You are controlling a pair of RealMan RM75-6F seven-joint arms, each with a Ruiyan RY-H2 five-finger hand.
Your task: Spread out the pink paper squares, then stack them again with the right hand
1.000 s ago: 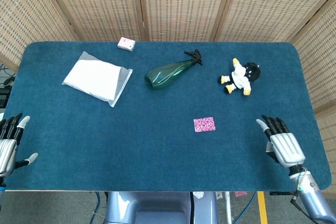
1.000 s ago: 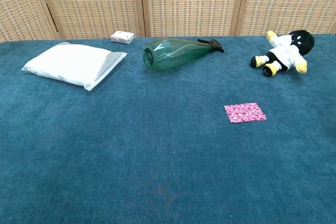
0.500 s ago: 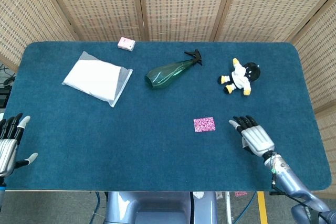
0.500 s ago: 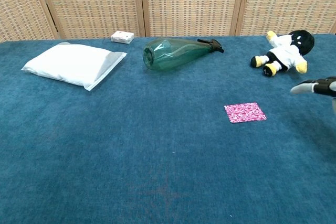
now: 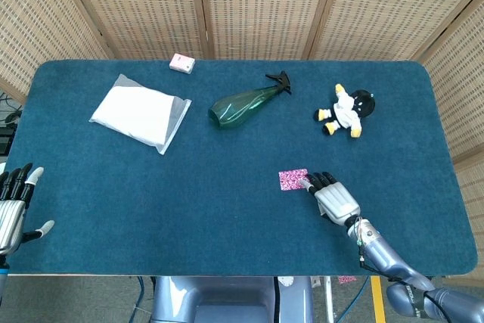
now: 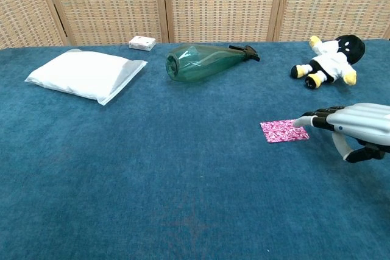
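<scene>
A small stack of pink patterned paper squares (image 5: 292, 179) (image 6: 283, 131) lies flat on the blue table cloth, right of centre. My right hand (image 5: 332, 197) (image 6: 352, 127) is stretched out flat just to the right of it, fingers apart, with its fingertips (image 5: 306, 181) at the stack's right edge. I cannot tell whether they touch the paper. It holds nothing. My left hand (image 5: 12, 207) hovers open at the table's near left edge, seen only in the head view.
A green spray bottle (image 5: 244, 102) lies on its side behind the stack. A black and white plush toy (image 5: 346, 111) sits at the back right, a white plastic bag (image 5: 140, 113) at the back left, and a small card box (image 5: 181, 63) near the far edge.
My right hand has moved left from the table's right edge to the pink stack's right side. The stack and my left hand have not moved.
</scene>
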